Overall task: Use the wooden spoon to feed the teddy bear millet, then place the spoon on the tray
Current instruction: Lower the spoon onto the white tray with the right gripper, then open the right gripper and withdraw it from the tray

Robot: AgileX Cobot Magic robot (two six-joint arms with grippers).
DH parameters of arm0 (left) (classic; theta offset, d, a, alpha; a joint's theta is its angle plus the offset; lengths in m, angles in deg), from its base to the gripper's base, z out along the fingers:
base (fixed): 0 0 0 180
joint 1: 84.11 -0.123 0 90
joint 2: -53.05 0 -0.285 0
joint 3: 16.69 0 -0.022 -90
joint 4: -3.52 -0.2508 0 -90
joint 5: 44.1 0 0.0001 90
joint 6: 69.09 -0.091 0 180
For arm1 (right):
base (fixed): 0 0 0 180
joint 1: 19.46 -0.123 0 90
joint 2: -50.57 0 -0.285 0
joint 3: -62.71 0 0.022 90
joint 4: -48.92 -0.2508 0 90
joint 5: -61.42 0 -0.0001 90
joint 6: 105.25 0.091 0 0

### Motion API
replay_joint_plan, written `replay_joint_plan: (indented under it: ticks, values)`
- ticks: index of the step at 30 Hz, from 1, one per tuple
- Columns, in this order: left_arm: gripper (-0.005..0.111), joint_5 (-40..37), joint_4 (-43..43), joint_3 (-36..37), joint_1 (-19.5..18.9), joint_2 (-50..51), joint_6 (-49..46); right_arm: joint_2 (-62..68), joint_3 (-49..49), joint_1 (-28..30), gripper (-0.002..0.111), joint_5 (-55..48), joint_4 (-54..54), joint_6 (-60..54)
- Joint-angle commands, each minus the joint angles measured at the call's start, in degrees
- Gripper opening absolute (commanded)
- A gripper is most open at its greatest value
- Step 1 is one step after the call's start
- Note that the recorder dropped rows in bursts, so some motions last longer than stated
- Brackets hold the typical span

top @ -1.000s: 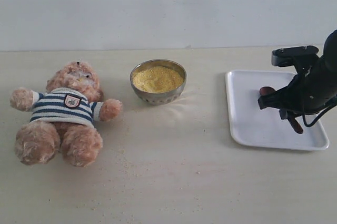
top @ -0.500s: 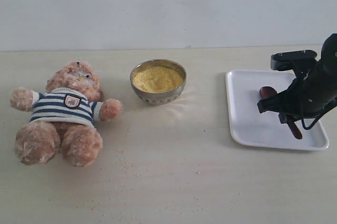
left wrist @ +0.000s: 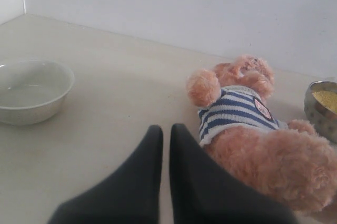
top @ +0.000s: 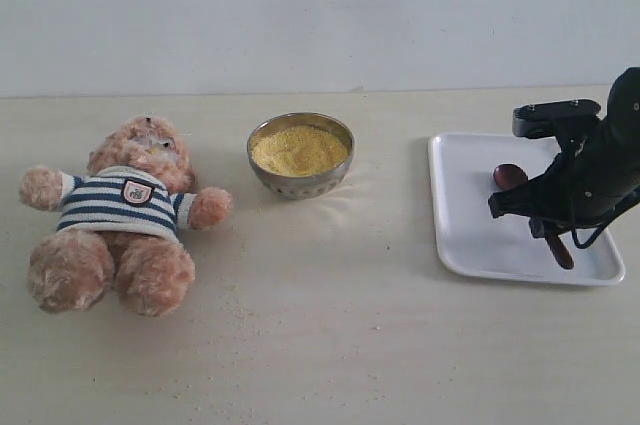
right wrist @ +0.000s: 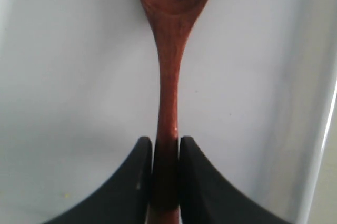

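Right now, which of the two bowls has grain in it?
The steel bowl beside the teddy bear, heaped with yellow millet; the pale bowl looks empty.

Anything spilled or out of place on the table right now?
Yes: stray millet grains lie scattered on the table beside the legs of the teddy bear, outside the steel bowl. Nothing else looks askew.

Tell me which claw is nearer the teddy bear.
Left. The left claw, shut, is close beside the teddy bear. The right claw is over the tray, beyond the millet, gripping the wooden spoon.
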Motion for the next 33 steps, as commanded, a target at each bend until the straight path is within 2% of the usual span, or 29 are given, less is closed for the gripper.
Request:
replay_joint_plan:
  ticks: [1,11,13,16,18,28,33]
  values:
    - [0.005,-0.2,-0.3,0.2,0.0,-0.2,-0.1,-0.1,-0.1,0.1,0.019,0.0,0.1,-0.6]
    - [0.005,-0.2,-0.3,0.2,0.0,-0.2,-0.1,-0.1,-0.1,0.1,0.020,-0.4,0.1,-0.6]
    - [0.005,-0.2,-0.3,0.2,0.0,-0.2,-0.1,-0.1,-0.1,0.1,0.028,-0.6,0.1,-0.6]
    - [0.005,-0.2,-0.3,0.2,0.0,-0.2,-0.1,-0.1,-0.1,0.1,0.048,-0.6,0.1,-0.6]
    - [0.005,-0.2,-0.3,0.2,0.0,-0.2,-0.1,-0.1,-0.1,0.1,0.056,-0.4,0.1,-0.6]
    - [0.005,-0.2,-0.3,0.2,0.0,-0.2,-0.1,-0.7,-0.8,0.1,0.057,-0.1,0.1,-0.3]
    - [0.005,-0.2,-0.3,0.2,0.0,-0.2,-0.1,-6.9,-4.2,0.1,0.057,-4.2,0.1,1.8]
